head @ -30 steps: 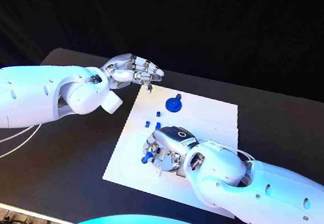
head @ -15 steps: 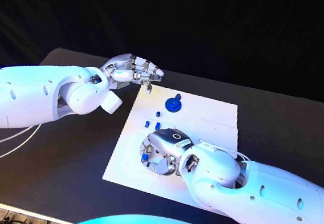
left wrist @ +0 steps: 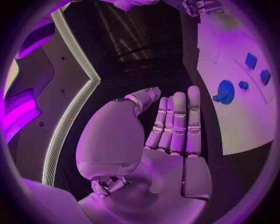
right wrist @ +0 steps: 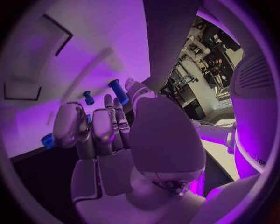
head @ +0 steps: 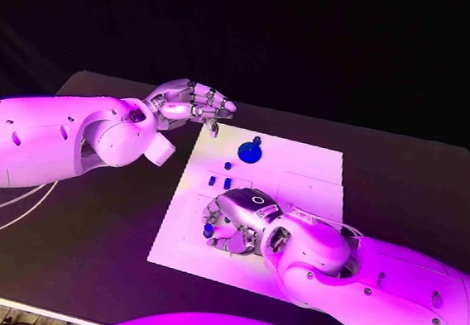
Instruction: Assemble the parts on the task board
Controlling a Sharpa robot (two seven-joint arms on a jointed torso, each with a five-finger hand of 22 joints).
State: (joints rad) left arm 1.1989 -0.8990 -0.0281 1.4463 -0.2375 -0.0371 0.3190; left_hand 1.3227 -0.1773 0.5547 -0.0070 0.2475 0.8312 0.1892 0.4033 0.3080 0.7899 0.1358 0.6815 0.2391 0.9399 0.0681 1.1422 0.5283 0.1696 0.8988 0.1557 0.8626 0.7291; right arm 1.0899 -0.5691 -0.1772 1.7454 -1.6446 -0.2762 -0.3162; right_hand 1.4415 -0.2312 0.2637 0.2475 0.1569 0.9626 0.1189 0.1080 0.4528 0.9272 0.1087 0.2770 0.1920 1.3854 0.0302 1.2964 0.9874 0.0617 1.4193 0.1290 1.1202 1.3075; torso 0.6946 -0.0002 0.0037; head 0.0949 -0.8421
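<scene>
The white task board (head: 308,161) lies mid-table. My right hand (head: 237,226) is low over the board's near left part, and a small blue peg (head: 208,229) shows at its fingertips. In the right wrist view the blue peg (right wrist: 118,91) is just beyond the thumb and fingertips of the right hand (right wrist: 111,135), which is opening. A round blue part (head: 252,152) lies near the board's far edge, with small blue parts (head: 220,181) between it and the hand. My left hand (head: 190,103) hovers off the board's far left corner; its fingers (left wrist: 175,126) are stretched out and hold nothing.
The board (left wrist: 233,121) carries the round blue part (left wrist: 224,91) and two small blue blocks (left wrist: 251,60). Another short peg (right wrist: 88,98) stands on the board (right wrist: 87,37) beyond my right fingertips. Black table (head: 93,224) surrounds the board.
My right hand has shifted a little to the left and nearer on the board. The left hand has stayed in place.
</scene>
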